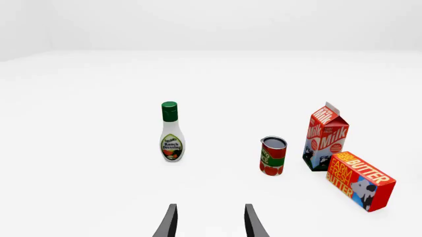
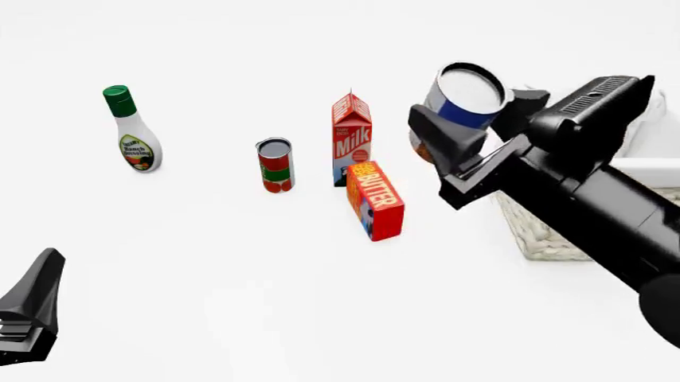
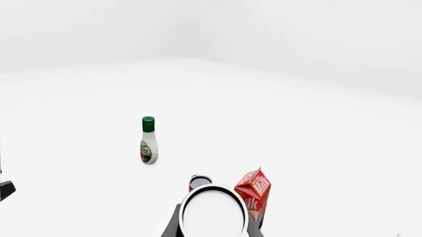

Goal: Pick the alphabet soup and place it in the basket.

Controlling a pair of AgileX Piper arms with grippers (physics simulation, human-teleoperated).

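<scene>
Our right gripper (image 2: 467, 131) is clamped on the alphabet soup (image 2: 469, 98), one finger (image 2: 441, 137) on each side of the can, which is tilted so its pale top faces the front camera, with the blue label below the top and a sliver of the orange-red band showing behind the near finger. The can is held up off the table (image 2: 266, 270), well above the other groceries; in the right wrist view its round top (image 3: 213, 212) fills the gap between our fingers. Just beside and below the arm, at the table's right edge, sits the wicker basket (image 2: 547, 235), mostly hidden behind the black arm, with its white liner (image 2: 648, 167) folded over the rim. The soup is not in the basket. Out from there, toward the middle of the table, the butter box (image 2: 375, 199) lies just in front of the upright milk carton (image 2: 352, 139), and the red-and-green can (image 2: 274, 165) stands near the carton's left. The ranch dressing bottle (image 2: 132, 131) stands well apart, toward the far left. Our left gripper (image 1: 209, 222) hangs low by the table's near left corner, its fingers apart and holding nothing.
</scene>
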